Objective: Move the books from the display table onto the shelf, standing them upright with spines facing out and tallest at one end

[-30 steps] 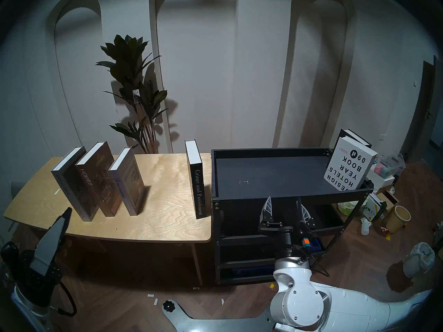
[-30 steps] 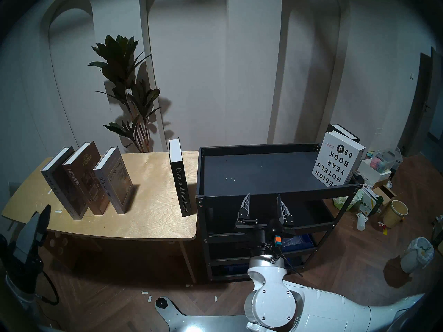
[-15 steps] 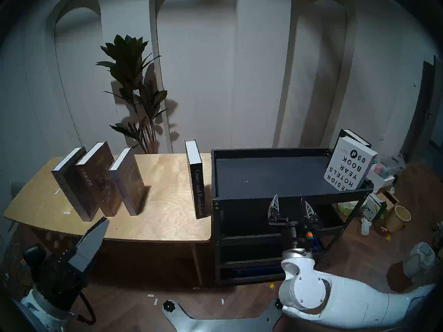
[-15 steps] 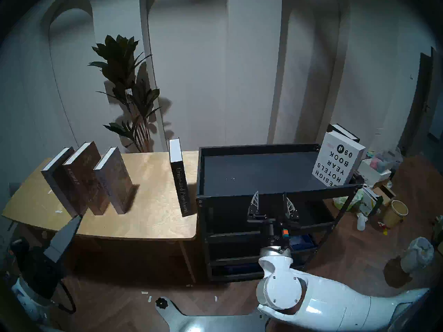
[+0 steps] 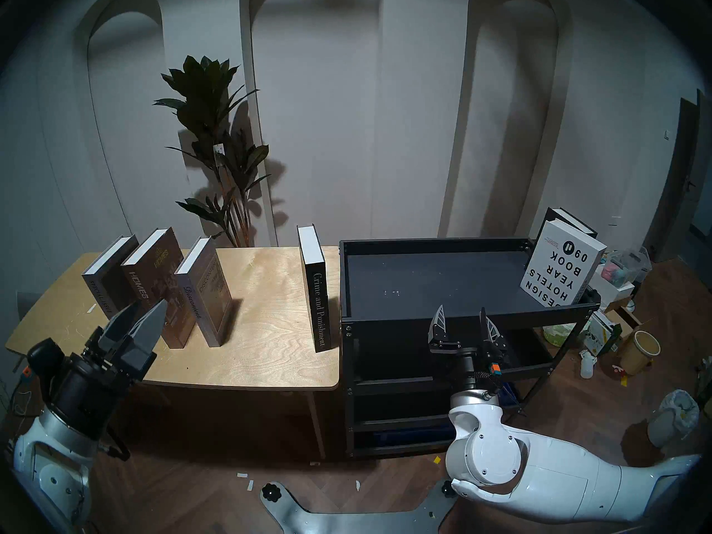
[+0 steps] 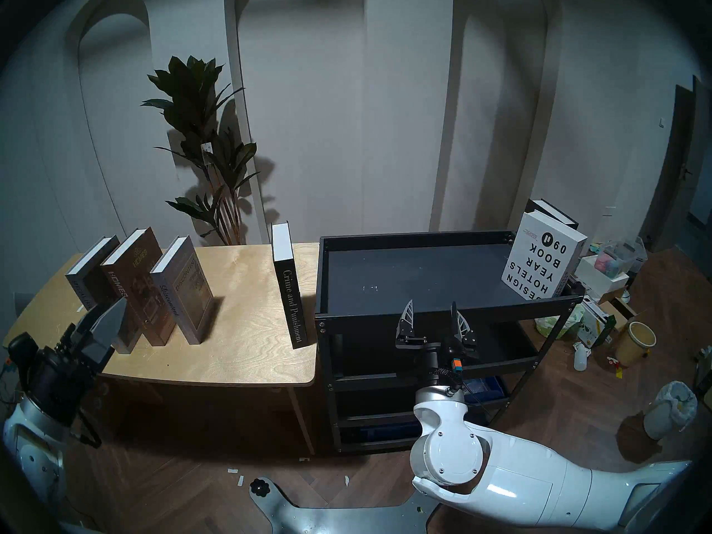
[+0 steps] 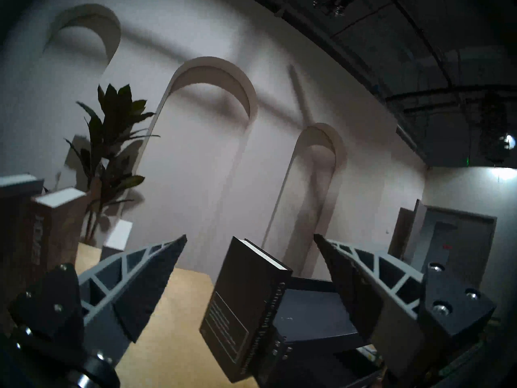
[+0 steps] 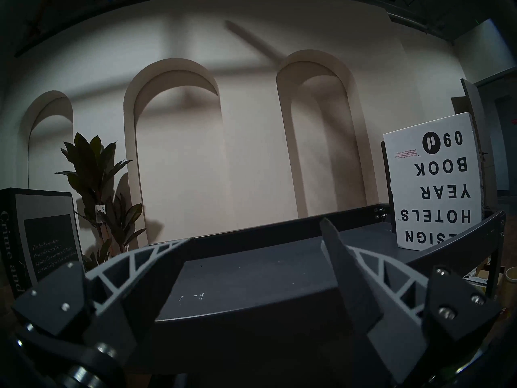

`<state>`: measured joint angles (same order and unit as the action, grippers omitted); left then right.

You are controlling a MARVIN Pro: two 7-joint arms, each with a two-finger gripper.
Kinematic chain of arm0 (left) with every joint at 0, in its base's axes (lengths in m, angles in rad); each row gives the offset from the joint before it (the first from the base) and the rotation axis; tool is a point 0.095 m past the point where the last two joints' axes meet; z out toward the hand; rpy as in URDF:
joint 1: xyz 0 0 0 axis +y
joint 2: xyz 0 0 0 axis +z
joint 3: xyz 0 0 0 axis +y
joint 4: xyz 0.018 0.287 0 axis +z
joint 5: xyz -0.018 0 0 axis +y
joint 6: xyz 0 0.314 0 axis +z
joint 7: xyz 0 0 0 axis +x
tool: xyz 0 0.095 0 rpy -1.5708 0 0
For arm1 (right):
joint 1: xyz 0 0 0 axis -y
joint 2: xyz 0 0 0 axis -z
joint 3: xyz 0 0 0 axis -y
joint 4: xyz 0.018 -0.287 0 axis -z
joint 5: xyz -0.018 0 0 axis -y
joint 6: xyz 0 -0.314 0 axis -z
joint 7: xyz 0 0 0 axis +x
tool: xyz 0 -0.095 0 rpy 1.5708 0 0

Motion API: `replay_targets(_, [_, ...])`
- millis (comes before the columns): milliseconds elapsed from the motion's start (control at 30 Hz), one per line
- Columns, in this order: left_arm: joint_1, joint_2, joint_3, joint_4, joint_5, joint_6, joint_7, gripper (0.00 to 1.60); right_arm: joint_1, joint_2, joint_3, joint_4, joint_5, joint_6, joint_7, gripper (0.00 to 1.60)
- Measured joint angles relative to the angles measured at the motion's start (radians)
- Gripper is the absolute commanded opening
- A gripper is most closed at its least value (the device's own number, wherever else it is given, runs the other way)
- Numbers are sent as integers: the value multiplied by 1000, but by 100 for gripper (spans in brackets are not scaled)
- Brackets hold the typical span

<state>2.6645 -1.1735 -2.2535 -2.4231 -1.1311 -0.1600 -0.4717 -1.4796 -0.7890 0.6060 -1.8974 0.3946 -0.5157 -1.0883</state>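
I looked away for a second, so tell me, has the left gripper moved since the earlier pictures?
Yes. The left gripper has swung forward over the table's front edge, now in front of the three leaning books, open and empty.

table (image 6: 239, 352): 4 books upright, 9 o'clock | shelf (image 6: 443, 305): white book (image 6: 541, 265) 3 o'clock | both grippers empty, jaws apart

Our two arms: glossy white shells, black wrists.
Our left gripper (image 5: 140, 313) and right gripper (image 5: 461, 316) carry grey, truss-ribbed fingers on screwed black mounts; braided black cables, an orange-teal tag.
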Motion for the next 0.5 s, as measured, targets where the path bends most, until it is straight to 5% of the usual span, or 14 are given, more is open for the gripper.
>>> replay_targets(267, [-90, 90, 10, 62, 211, -37, 109, 160, 8, -1, -1, 5, 7, -14, 18, 160])
replay_targets(500, [-170, 170, 80, 168, 392, -76, 199, 160, 12, -1, -1, 10, 10, -29, 34, 160])
